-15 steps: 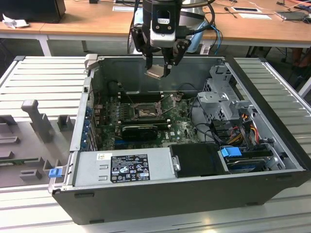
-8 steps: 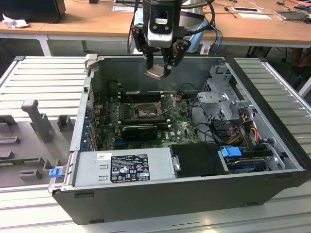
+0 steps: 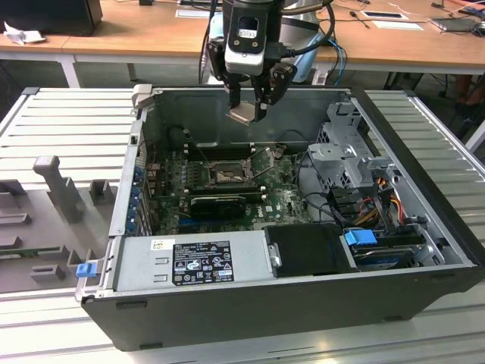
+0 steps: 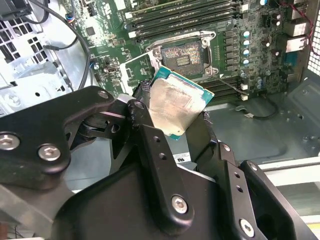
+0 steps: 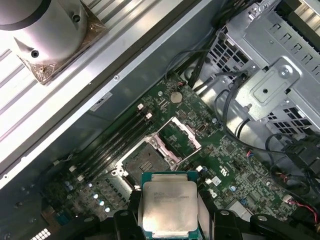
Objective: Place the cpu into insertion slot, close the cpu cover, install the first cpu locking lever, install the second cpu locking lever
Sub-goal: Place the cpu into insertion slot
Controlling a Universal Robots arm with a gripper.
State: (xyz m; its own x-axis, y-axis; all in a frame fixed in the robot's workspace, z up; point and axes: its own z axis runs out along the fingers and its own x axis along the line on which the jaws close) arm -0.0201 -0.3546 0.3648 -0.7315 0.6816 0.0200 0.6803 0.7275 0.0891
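Observation:
My gripper [image 3: 247, 112] is shut on the cpu [image 3: 243, 114], a flat square chip with a silver-grey top, held by its edges between the black fingers [image 5: 131, 202]. It hangs above the open computer case, over the rear part of the green board. Both wrist views show the cpu [image 4: 172, 102] [image 5: 168, 202] in the air, apart from the insertion slot [image 4: 182, 56] [image 5: 141, 161], whose contact field lies bare. The cpu cover [image 5: 187, 132] stands swung open beside the slot. In the exterior view the insertion slot [image 3: 226, 176] lies below and in front of the gripper.
A long black card [image 3: 218, 202] lies just in front of the slot, and the power supply [image 3: 189, 262] fills the case's near side. A metal drive cage [image 3: 345, 152] with cables stands on the exterior view's right. Memory slots [image 4: 185, 20] run along the socket.

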